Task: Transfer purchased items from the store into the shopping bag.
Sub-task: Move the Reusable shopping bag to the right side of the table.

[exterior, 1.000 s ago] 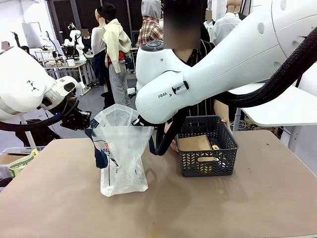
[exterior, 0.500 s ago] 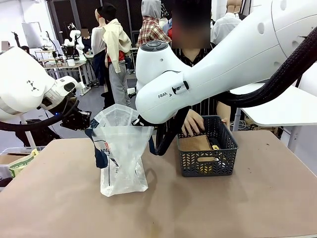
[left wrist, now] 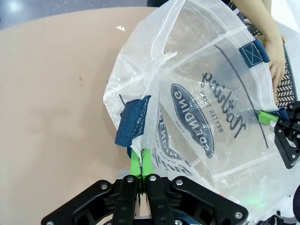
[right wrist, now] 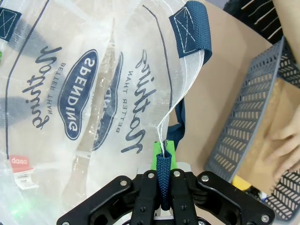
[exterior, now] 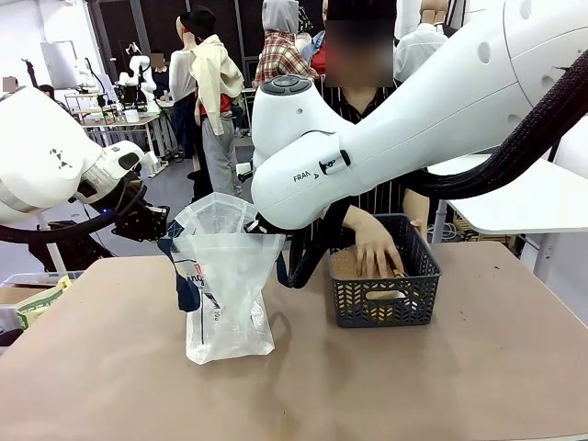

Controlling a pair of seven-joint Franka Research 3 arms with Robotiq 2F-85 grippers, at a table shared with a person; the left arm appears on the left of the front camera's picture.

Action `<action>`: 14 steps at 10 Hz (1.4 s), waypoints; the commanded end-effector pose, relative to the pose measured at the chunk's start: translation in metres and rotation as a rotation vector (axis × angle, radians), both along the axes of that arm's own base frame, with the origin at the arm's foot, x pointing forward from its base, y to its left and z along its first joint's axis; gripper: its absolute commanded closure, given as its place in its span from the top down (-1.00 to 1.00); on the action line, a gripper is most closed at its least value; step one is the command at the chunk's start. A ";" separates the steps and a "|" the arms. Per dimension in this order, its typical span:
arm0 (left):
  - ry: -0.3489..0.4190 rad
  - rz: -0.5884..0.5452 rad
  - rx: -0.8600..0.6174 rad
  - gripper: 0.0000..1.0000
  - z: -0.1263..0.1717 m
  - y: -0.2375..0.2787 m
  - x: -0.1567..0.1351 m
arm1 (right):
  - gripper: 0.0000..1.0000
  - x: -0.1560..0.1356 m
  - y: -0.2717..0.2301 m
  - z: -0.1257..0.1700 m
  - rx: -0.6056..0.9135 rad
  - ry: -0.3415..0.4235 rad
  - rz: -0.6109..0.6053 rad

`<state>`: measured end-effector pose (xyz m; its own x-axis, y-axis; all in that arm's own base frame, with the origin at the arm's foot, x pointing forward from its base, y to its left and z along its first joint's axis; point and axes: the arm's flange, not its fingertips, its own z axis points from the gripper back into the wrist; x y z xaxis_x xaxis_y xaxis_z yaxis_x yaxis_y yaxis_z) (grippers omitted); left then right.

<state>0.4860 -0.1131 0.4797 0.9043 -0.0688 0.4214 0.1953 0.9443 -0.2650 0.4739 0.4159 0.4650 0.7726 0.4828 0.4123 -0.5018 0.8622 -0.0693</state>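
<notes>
Front view: the shopping bag [exterior: 225, 294] stands upright on the counter [exterior: 441, 386], its mouth held open between the two arms. The basket [exterior: 384, 303] sits just right of it, apart from it. A person's hand [exterior: 375, 253] reaches down into the basket and rests on a flat brown packet [exterior: 347, 265]; something yellow shows through the lattice

Left wrist view: the left end effector [left wrist: 140, 161] is pressed together, its green pads pinching the bag's thin rim just below a blue strap handle [left wrist: 133, 124]. The printing and round logo read through the film

Right wrist view: the right end effector [right wrist: 164, 157] is pressed together on the bag's other blue strap, which runs down between its pads. The basket lies to the right, with the person's hand on the brown packet
</notes>
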 end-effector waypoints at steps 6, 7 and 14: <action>-0.006 0.002 0.000 -1.00 0.002 0.001 -0.001 | -1.00 0.000 -0.001 -0.002 -0.001 0.004 -0.006; -0.006 0.002 0.000 -1.00 0.002 0.001 -0.001 | -1.00 0.000 -0.001 -0.002 -0.001 0.004 -0.006; -0.006 0.002 0.000 -1.00 0.002 0.001 -0.001 | -1.00 0.000 -0.001 -0.002 -0.001 0.004 -0.006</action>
